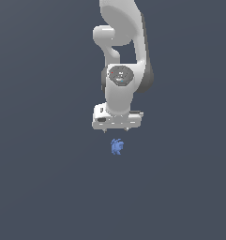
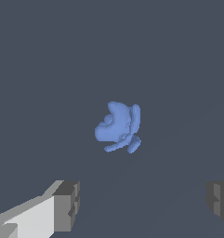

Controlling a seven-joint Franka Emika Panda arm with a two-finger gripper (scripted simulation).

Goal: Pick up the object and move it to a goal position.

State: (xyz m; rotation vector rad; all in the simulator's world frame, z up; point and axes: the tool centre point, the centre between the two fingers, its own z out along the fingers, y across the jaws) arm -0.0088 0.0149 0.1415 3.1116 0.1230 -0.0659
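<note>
A: Nearest the exterior view's camera: bare grey-blue surface [image 1: 44,197], plain and evenly lit.

B: Then the object [image 1: 116,146], small, blue and lumpy with jagged edges, lying on that surface close to the centre of the exterior view.

A: Same object [image 2: 118,128] in the wrist view: rounded lobes on one side, thin curved flakes on the other, resting alone on the surface [image 2: 48,69].

B: Just beyond it in the exterior view, the white hand [image 1: 116,129], pointed downward, with two short finger stubs showing under its flat body.

A: Fingers set wide apart, nothing between them. In the wrist view, one grey fingertip [image 2: 67,205] at one side of the picture and the other at the opposite edge, open surface between.

B: Object apart from both fingers, untouched, lying ahead of the gap between them.

A: Farthest back: the white arm [image 1: 121,47], rising from the hand through a round grey-capped joint and out past the upper edge of the exterior view.
</note>
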